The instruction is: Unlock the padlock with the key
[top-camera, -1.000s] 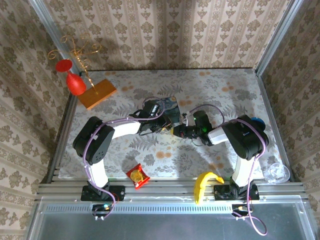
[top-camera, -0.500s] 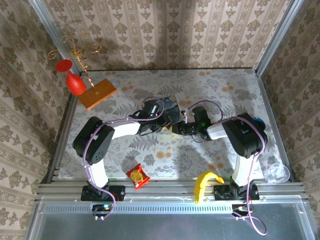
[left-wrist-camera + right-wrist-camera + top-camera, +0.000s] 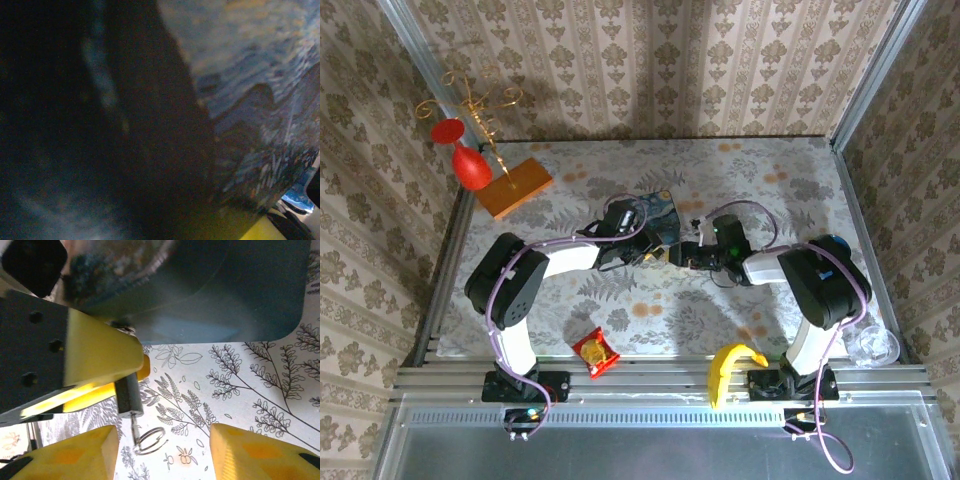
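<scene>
The padlock (image 3: 129, 396), a small dark grey block, sticks out from between the yellow fingers (image 3: 100, 352) of my left gripper (image 3: 131, 372), which is shut on it. A silvery key (image 3: 134, 432) sits in its lower end, with a wire key ring (image 3: 151, 440) hanging over the patterned table. My right gripper (image 3: 165, 452) stands open just below, one yellow pad on each side of the key and ring, touching neither. From above, the left gripper (image 3: 648, 252) and right gripper (image 3: 684, 256) meet tip to tip at the front edge of the blue painted tin (image 3: 660, 212).
The tin (image 3: 250, 75) is pressed close to the left wrist camera, dark and blurred. A red glass (image 3: 468, 162) and a wooden block (image 3: 516, 186) stand far left. A snack packet (image 3: 595, 352), a banana (image 3: 730, 366) and a clear cup (image 3: 876, 345) lie near the front rail.
The right gripper first edged left toward the left gripper, then drew back slightly to the right as its elbow swung outward. The left arm has stayed still.
</scene>
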Motion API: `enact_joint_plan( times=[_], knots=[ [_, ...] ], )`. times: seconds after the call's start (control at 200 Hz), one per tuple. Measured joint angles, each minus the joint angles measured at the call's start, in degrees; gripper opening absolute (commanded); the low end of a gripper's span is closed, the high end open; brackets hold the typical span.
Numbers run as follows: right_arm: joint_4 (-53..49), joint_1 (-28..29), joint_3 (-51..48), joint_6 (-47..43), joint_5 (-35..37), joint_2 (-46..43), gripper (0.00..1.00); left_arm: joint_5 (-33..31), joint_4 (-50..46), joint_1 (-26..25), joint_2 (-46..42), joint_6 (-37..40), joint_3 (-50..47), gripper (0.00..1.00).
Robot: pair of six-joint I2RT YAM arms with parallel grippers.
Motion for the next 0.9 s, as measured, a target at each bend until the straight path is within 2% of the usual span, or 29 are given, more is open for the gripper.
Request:
enact_joint_plan(
  times=[0.055,0.225,0.445,0.61,0.895],
  knots=[
    [-0.04,0.00,-0.83,0.04,0.37,-1.64,0.51,0.02,0.15,0.07,0.00,0.00,-0.15,0.00],
    [-1.22,0.04,-4.02,1.42,2.21,-7.80,0.35,0.09,0.44,0.22,0.00,0.00,-0.28,0.00],
    [-3.54,3.32,-5.42,5.77,7.17,-13.38,0.26,0.24,0.66,0.28,0.00,-0.04,-0.28,0.00],
    [-4.55,6.12,-5.42,7.32,10.12,-13.53,0.30,0.37,0.72,0.33,0.00,-0.07,-0.31,0.00],
    [-5.40,6.21,-5.14,7.37,12.96,-12.61,0.27,0.50,1.68,0.33,0.00,-0.24,-0.68,0.00]
  ],
)
